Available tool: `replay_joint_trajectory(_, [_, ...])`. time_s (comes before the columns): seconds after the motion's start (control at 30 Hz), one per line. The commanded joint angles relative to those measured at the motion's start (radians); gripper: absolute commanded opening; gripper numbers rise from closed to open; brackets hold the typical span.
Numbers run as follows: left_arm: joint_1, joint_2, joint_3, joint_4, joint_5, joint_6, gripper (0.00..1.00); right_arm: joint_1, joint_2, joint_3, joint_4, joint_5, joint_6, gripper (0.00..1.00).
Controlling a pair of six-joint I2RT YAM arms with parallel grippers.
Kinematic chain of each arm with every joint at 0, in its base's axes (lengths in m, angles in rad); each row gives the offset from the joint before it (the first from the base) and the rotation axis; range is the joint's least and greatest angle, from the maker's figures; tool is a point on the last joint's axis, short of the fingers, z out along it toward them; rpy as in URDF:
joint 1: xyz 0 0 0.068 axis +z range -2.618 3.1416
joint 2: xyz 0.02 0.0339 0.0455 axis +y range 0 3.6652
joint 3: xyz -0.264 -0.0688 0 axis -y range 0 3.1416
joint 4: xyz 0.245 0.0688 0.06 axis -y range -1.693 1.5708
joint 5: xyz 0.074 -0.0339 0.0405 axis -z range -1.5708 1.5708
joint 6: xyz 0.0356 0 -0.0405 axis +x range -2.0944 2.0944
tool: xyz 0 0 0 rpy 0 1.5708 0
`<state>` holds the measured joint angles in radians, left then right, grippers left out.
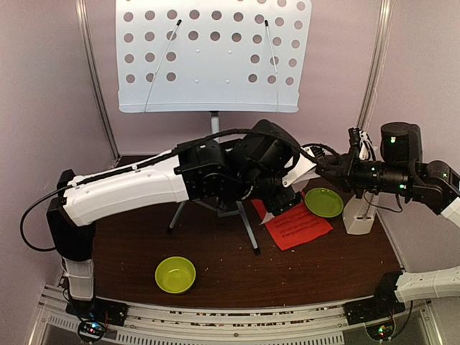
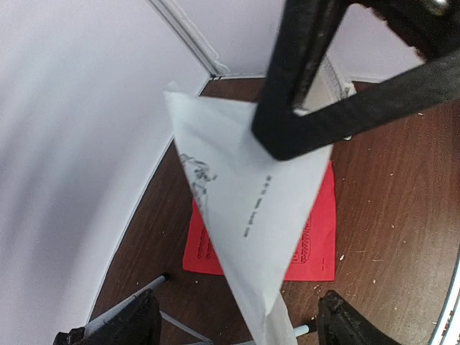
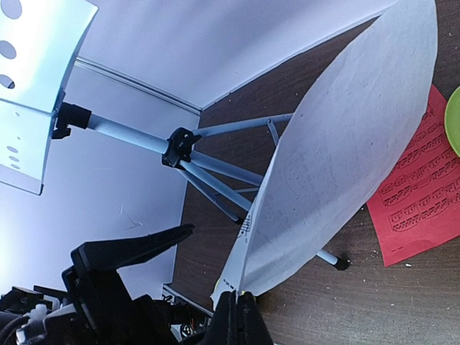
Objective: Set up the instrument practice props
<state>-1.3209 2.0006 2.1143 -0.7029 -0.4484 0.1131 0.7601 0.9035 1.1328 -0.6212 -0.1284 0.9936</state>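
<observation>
My right gripper (image 3: 241,316) is shut on the edge of a white sheet-music page (image 3: 345,151) and holds it above the table. In the left wrist view the same page (image 2: 251,208) hangs down between my left gripper's (image 2: 237,323) fingers (image 2: 129,323), which stand wide apart and open around it. The red page (image 1: 298,226) lies flat on the table below. The perforated music stand (image 1: 212,54) rises at the back on its tripod legs (image 1: 248,230). The cream metronome (image 1: 358,215) stands at the right.
A lime-green plate (image 1: 323,203) lies beside the red page and the metronome. A lime-green bowl (image 1: 175,274) sits near the front edge. Pale walls close in the table on both sides. My left arm (image 1: 129,190) stretches across the tripod.
</observation>
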Motion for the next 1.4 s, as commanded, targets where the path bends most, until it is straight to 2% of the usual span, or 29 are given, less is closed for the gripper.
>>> replay_joint_trajectory(0.0, [0.002,0.037,0.085,-0.099,-0.135,-0.079,0.75,-0.013,-0.028,-0.016,-0.015,-0.099,-0.030,0.00])
replay_joint_trajectory(0.17, [0.002,0.046,0.101,-0.128,-0.150,-0.153,0.66,-0.013,-0.069,-0.042,0.001,-0.141,-0.021,0.00])
replay_joint_trajectory(0.4, [-0.024,0.050,0.117,-0.114,-0.149,-0.190,0.39,-0.013,-0.106,-0.082,0.044,-0.193,0.018,0.00])
replay_joint_trajectory(0.5, [-0.056,0.051,0.113,-0.105,-0.176,-0.191,0.20,-0.013,-0.103,-0.109,0.090,-0.224,0.048,0.00])
replay_joint_trajectory(0.6, [-0.070,0.033,0.104,-0.135,-0.182,-0.280,0.00,-0.013,-0.098,-0.118,0.119,-0.248,0.066,0.02])
replay_joint_trajectory(0.63, [-0.070,0.015,0.088,-0.139,-0.185,-0.343,0.00,-0.013,-0.099,-0.123,0.137,-0.249,0.065,0.07])
replay_joint_trajectory(0.73, [-0.070,-0.067,-0.022,-0.136,-0.213,-0.520,0.00,-0.013,-0.102,-0.118,0.162,-0.237,0.043,0.32])
replay_joint_trajectory(0.8, [-0.070,-0.147,-0.099,-0.123,-0.228,-0.628,0.00,-0.012,-0.109,-0.090,0.171,-0.213,-0.024,0.47])
replay_joint_trajectory(0.87, [-0.070,-0.209,-0.139,-0.123,-0.239,-0.735,0.00,-0.008,-0.121,-0.078,0.184,-0.172,-0.125,0.57])
replay_joint_trajectory(1.03, [-0.070,-0.331,-0.189,-0.137,-0.234,-1.129,0.00,-0.003,-0.182,-0.087,0.163,-0.036,-0.387,0.73])
replay_joint_trajectory(1.13, [-0.073,-0.383,-0.232,-0.136,-0.248,-1.243,0.00,0.007,-0.215,-0.115,0.174,0.005,-0.506,0.85])
replay_joint_trajectory(1.3, [-0.072,-0.456,-0.297,-0.203,-0.322,-1.477,0.00,0.030,-0.204,-0.132,0.176,0.084,-0.673,0.92])
replay_joint_trajectory(1.37, [-0.072,-0.478,-0.332,-0.204,-0.342,-1.579,0.00,0.030,-0.195,-0.139,0.195,0.087,-0.728,0.98])
